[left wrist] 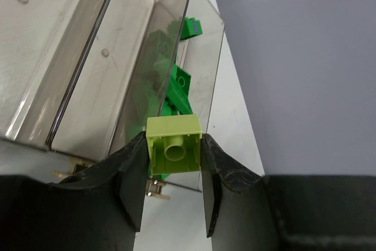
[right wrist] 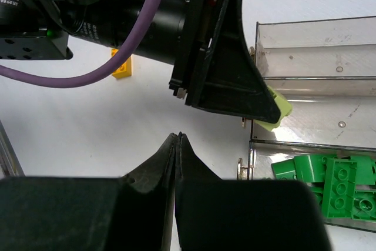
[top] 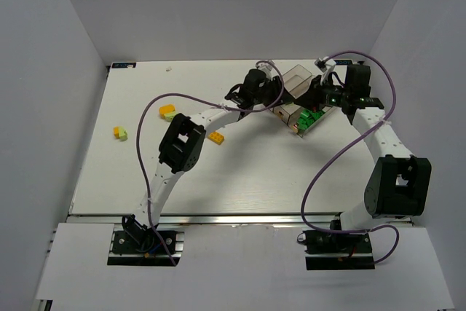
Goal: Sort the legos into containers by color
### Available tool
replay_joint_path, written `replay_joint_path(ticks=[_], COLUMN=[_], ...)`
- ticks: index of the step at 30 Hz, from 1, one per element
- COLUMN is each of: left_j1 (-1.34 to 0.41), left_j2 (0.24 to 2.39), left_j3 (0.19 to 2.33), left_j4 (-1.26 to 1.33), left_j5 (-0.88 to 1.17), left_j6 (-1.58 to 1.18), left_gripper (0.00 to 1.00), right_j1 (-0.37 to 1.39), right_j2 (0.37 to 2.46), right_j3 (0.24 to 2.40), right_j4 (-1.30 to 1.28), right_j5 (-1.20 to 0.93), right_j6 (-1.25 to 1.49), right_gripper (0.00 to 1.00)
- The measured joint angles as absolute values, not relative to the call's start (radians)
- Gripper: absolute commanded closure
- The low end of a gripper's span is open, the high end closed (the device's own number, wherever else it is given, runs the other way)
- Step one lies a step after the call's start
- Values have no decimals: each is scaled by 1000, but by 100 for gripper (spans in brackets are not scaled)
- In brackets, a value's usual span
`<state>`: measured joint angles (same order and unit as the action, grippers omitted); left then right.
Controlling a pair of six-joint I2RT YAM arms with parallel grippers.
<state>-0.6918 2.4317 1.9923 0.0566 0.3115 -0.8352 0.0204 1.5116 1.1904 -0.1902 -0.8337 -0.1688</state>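
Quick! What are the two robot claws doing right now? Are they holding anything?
Left gripper: shut on a small pale lime green plastic brick.
Right gripper: shut, empty.

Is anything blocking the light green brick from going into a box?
No, nothing visible. The left gripper holds the pale lime brick right at the end of the open-topped bins, and the middle bin, which looks empty, sits just ahead. The right gripper is shut beside them.
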Motion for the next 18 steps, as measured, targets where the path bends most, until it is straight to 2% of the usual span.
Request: replay_joint_path(ticks=[8, 9, 15, 18], left_j1=[-696, -698, -703, -704], left_j2=[2467, 2467, 2467, 2467], left_j3=[2055, 2058, 2084, 2104], left_j4=[41, 34, 6, -9], left_j5=[299, 296, 279, 274], left_j6=[-851, -850, -854, -854], left_gripper=[51, 46, 37, 36], right_j1=[19, 19, 19, 19], right_j2=[1512, 1512, 1512, 1512], right_j3=[1203, 1204, 1215, 1217], right_j4=[-214, -215, -223, -225], right_j5=[-838, -838, -838, -841], right_j6=[-176, -176, -179, -184], right_gripper=[100, 100, 100, 100])
